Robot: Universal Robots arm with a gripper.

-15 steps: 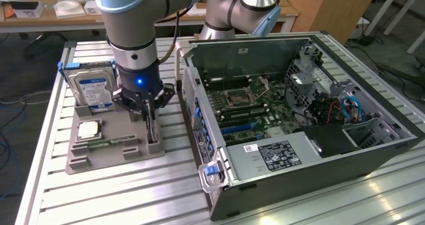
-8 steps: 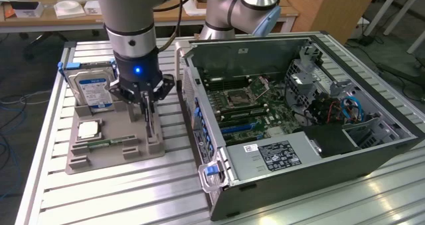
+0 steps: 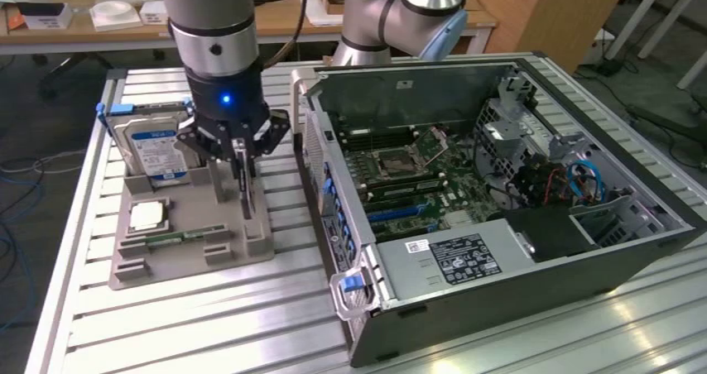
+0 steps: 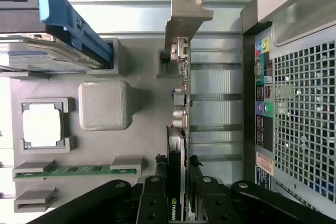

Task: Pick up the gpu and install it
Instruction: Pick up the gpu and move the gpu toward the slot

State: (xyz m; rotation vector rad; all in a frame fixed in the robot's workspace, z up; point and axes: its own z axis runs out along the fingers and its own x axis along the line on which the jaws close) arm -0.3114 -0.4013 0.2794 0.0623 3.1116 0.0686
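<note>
Left of centre in the exterior view, the gripper (image 3: 241, 155) hangs from the arm over a grey fixture tray (image 3: 238, 254) on the slatted metal table (image 3: 221, 324). Its jaws are clamped on the gpu (image 3: 245, 194), which stands on edge as a thin dark sliver at the tray's side nearest the computer case (image 3: 519, 295). From here its lower edge is hard to make out, so I cannot tell whether it rests in the tray's slot or sits just clear of it.

The wrist view shows the grip more plainly: the gripper (image 4: 178, 190) pinches the card between black fingers (image 4: 155, 195), and the gpu (image 4: 181, 93) runs away from the camera edge-on to its silver end bracket (image 4: 185, 17). The card's faces are hidden at this angle, and the fingers cover its near end.

A hard drive (image 3: 155, 146) stands in the tray at the exterior view's upper left, partly behind the arm. A processor chip (image 3: 149, 217) and a memory stick (image 3: 165, 240) lie in the tray's lower pockets.
</note>
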